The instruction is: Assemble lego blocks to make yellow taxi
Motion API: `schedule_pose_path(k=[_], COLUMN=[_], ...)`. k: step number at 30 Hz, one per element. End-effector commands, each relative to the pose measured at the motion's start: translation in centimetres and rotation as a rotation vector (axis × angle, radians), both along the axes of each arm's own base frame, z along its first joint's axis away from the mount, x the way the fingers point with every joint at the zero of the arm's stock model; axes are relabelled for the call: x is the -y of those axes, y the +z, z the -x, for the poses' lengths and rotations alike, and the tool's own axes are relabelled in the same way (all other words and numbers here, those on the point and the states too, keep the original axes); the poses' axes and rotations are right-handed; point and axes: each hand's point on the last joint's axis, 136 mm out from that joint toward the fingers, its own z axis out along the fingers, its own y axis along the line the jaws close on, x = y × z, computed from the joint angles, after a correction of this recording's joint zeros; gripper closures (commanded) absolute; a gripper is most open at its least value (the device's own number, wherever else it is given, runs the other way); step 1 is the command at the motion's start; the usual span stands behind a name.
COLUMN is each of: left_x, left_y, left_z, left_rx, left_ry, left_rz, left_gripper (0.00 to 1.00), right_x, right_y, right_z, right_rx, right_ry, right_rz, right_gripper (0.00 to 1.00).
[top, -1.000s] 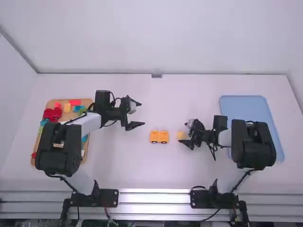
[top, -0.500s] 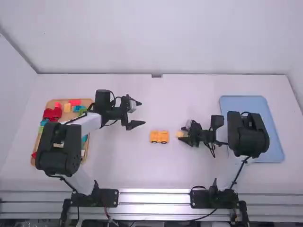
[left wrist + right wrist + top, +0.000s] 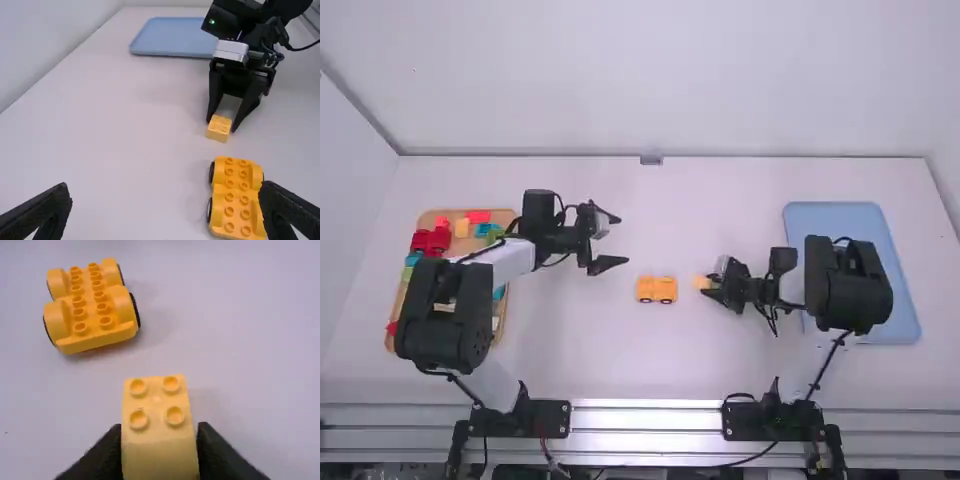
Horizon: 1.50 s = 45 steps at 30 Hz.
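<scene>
Pale yellow block (image 3: 156,407) is grasped by the right fingers (image 3: 719,296); the left fingers (image 3: 606,264) are spread wide; between both pairs, the orange-yellow wheeled base (image 3: 657,288) is seen on the desk (image 3: 650,365).

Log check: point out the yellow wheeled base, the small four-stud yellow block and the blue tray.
Yellow wheeled base (image 3: 90,303): right wrist view, studded top.
Small four-stud yellow block (image 3: 157,402): right wrist view, top face between the studs.
Blue tray (image 3: 845,226): high view, bare floor.

The white table (image 3: 590,360) is lit brightly and evenly, faint soft shadows are cast beside the yellow wheeled base (image 3: 91,304), and glare is reflected by the metal rail (image 3: 645,418).
</scene>
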Motion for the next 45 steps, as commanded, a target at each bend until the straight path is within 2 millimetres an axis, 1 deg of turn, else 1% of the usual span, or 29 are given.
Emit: schedule_pose_path(k=[1, 4, 5, 7, 10, 11, 12, 13, 14, 17, 19, 20, 21, 22, 23, 26, 28, 29, 32, 33, 35, 39, 42, 45], left_x=[0.6, 0.6, 0.6, 0.8, 1.6, 2.1, 2.5, 2.5, 2.9, 3.7, 4.0, 4.6, 4.6, 5.0, 5.3, 5.6, 5.8, 5.8, 6.5, 6.8, 7.3, 7.8, 7.8, 7.7], left_y=[-0.5, -0.8, -0.8, -1.5, -2.7, -3.3, -3.6, -3.6, -4.2, -5.8, -6.0, -6.2, -6.2, -6.7, -7.6, -9.0, -9.7, -9.7, -10.0, -10.3, -11.1, -12.3, -12.6, -12.6], left_z=[0.9, 1.2, 1.2, 2.0, 3.6, 4.4, 4.8, 4.8, 5.1, 4.2, 4.1, 4.6, 4.6, 4.8, 4.9, 4.7, 4.4, 4.4, 4.2, 4.1, 4.0, 4.0, 4.4, 4.5], left_rx=[-0.038, -0.068, -0.07, -0.053, 0.006, 0.034, 0.051, 0.051, 0.065, 0.008, -0.007, -0.024, -0.024, -0.017, -0.009, -0.024, -0.044, -0.044, -0.058, -0.062, -0.069, -0.084, -0.093, -0.099], left_ry=[-0.028, -0.027, -0.027, -0.05, -0.105, -0.132, -0.143, -0.143, -0.143, -0.063, -0.061, -0.102, -0.102, -0.129, -0.151, -0.151, -0.164, -0.164, -0.198, -0.207, -0.212, -0.208, -0.213, -0.214], left_rz=[0.017, 0.013, 0.012, 0.0, -0.02, -0.027, -0.031, -0.031, -0.05, -0.093, -0.086, -0.06, -0.06, -0.058, -0.068, -0.092, -0.081, -0.081, -0.054, -0.053, -0.067, -0.102, -0.1, -0.1], left_gripper=[0.01, 0.01, 0.01, 0.01, 0.01, 0.01, 0.01, 0.01, 0.01, 0.01, 0.01, 0.01, 0.01, 0.01, 0.01, 0.01, 0.01, 0.01, 0.01, 0.01, 0.01, 0.01, 0.01, 0.01], right_x=[-0.1, -0.3, -0.3, -0.5, -0.8, -1.0, -1.1, -1.1, -1.1, -1.4, -1.6, -2.0, -2.0, -2.3, -2.7, -3.5, -4.0, -4.0, -4.9, -5.5, -6.0, -6.6, -6.9, -6.8], right_y=[-0.2, 0.2, 0.3, 0.9, 1.9, 2.6, 3.1, 3.1, 3.7, 5.3, 5.6, 6.3, 6.3, 6.7, 7.2, 7.9, 8.0, 8.0, 7.7, 7.6, 7.2, 6.8, 6.5, 6.5], right_z=[0.4, 0.3, 0.3, 0.2, -0.2, -0.5, -0.7, -0.7, -1.0, -1.7, -1.9, -2.0, -2.0, -1.9, -1.7, -0.9, -0.4, -0.4, 0.1, 0.4, 0.7, 1.1, 1.3, 1.4], right_rx=[0.001, 0.005, 0.007, 0.018, 0.038, 0.053, 0.066, 0.066, 0.075, 0.07, 0.074, 0.098, 0.098, 0.109, 0.119, 0.141, 0.143, 0.143, 0.139, 0.14, 0.13, 0.125, 0.116, 0.107], right_ry=[0.011, 0.018, 0.02, 0.031, 0.047, 0.059, 0.067, 0.067, 0.07, 0.059, 0.058, 0.064, 0.064, 0.07, 0.081, 0.114, 0.125, 0.125, 0.146, 0.167, 0.179, 0.2, 0.209, 0.207], right_rz=[-0.008, -0.028, -0.032, -0.06, -0.104, -0.131, -0.148, -0.148, -0.16, -0.163, -0.155, -0.126, -0.126, -0.103, -0.07, -0.009, 0.043, 0.043, 0.085, 0.09, 0.1, 0.105, 0.111, 0.104], right_gripper=[0.76, 0.87, 0.87, 0.88, 0.88, 0.88, 0.88, 0.88, 0.88, 0.88, 0.88, 0.89, 0.89, 0.89, 0.9, 0.91, 0.92, 0.92, 0.92, 0.93, 0.94, 0.96, 0.96, 0.96])
